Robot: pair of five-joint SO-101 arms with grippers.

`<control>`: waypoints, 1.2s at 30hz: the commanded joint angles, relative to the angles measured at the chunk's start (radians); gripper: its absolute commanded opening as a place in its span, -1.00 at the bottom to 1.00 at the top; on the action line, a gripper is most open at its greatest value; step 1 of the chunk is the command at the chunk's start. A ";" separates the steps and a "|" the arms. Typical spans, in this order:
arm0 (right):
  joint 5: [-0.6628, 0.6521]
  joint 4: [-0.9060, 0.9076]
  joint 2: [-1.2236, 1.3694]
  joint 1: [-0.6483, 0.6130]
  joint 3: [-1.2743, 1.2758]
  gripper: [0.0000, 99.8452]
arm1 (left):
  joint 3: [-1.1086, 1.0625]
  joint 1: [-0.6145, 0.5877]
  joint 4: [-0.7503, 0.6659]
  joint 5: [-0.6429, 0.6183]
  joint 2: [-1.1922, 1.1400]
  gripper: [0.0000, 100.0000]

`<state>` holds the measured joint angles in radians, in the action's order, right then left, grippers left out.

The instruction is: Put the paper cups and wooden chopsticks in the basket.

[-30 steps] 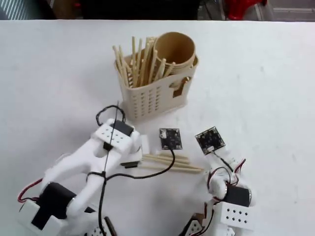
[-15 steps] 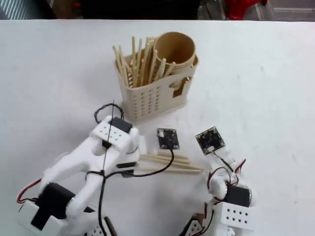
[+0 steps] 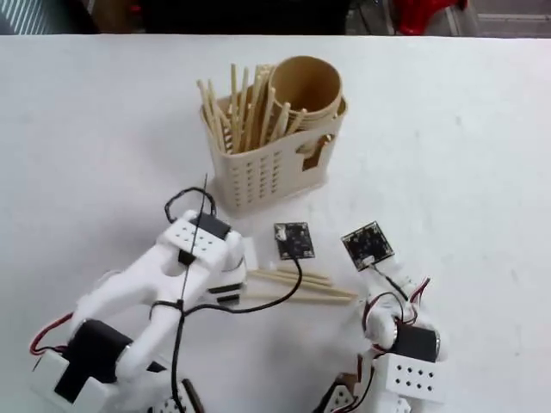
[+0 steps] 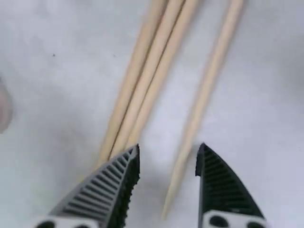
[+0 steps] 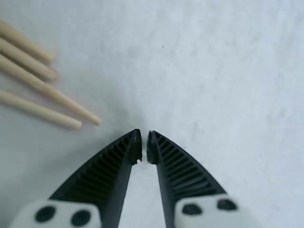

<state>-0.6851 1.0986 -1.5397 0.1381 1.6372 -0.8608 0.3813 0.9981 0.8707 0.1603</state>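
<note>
Several loose wooden chopsticks point(image 3: 301, 286) lie flat on the white table in front of the basket point(image 3: 267, 168). The cream slotted basket holds stacked paper cups point(image 3: 306, 86) and a bunch of upright chopsticks point(image 3: 241, 112). My left gripper point(image 4: 167, 156) is open and low over the table, and one chopstick's point(image 4: 199, 109) pointed end lies between its fingers. One finger point(image 4: 114, 185) sits over the ends of three chopsticks point(image 4: 147, 90) lying side by side. My right gripper point(image 5: 144, 142) is shut on nothing, just past the chopsticks' other ends point(image 5: 42, 90).
The left arm point(image 3: 194, 249) comes in from the front left, and its black cable loops across the loose chopsticks. The right arm point(image 3: 400, 344) stands at the front right. Bare white table lies on both sides of the basket.
The left arm's wrist has shifted only slightly at the chopsticks' ends. The chopsticks and the right arm have not moved.
</note>
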 commanded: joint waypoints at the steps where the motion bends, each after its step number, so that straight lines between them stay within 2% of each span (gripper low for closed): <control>1: 0.006 -0.016 0.005 0.008 -0.008 -0.92 | 0.012 0.013 -0.017 -0.020 0.002 -0.59; 10: 0.006 -0.016 0.005 0.008 -0.008 -0.92 | -0.020 0.079 0.020 -0.018 0.004 -0.94; 15: 0.006 -0.016 0.005 0.008 -0.006 -0.92 | -0.012 0.050 0.058 -0.025 0.015 -0.96; 21: 0.006 -0.016 0.005 0.008 -0.006 -0.92 | 0.114 0.019 0.250 -0.026 0.016 -0.96; 27: 0.005 -0.016 0.005 0.008 -0.006 -0.92 | 0.282 -0.105 0.385 -0.018 0.025 -0.96; 32: 0.005 -0.016 0.005 0.008 -0.006 -0.92 | 0.382 -0.131 0.477 -0.003 0.189 -0.96; 36: 0.005 -0.016 0.005 0.008 -0.006 -0.92 | 0.485 -0.114 0.555 -0.074 0.455 -0.96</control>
<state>-0.6851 1.0986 -1.5397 0.1381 1.6372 -0.4818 0.2631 1.5152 0.8493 0.4120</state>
